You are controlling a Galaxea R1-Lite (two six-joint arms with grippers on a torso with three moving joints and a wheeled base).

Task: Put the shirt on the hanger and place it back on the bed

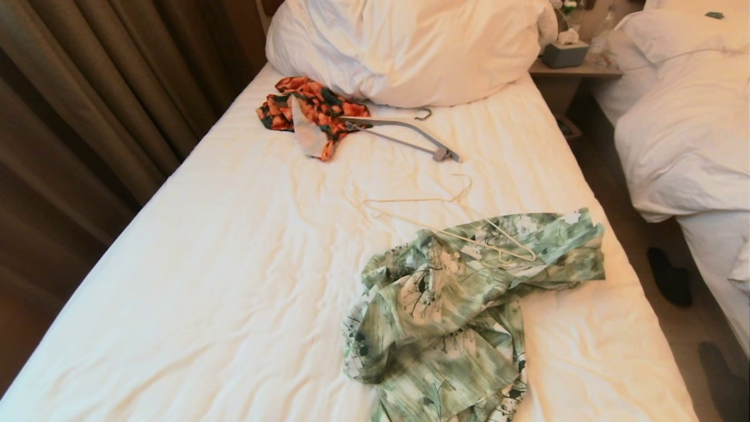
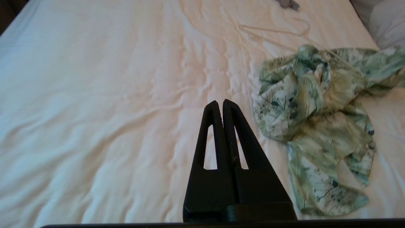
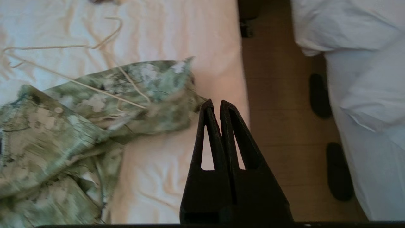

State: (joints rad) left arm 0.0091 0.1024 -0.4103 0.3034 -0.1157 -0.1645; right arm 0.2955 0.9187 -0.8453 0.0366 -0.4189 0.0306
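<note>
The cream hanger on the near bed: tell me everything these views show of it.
The hanger is a thin cream wire frame with a slim hook, hard to pick out against the white sheet of the bed. It lies flat, hook towards the pillow. One shoulder end, notched, rests on top of the crumpled green shirt; the other end and the hook lie on bare sheet. It is not threaded into the shirt. Neither tool touches it.

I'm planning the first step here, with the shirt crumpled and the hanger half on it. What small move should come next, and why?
Probably open the right gripper and lower it toward the hanger. Both grippers are shut and empty above the bed; the left gripper hangs over bare sheet. One hanger shoulder lies on top of the crumpled shirt, not inside it, so the hanger likely needs lifting free first.
</note>
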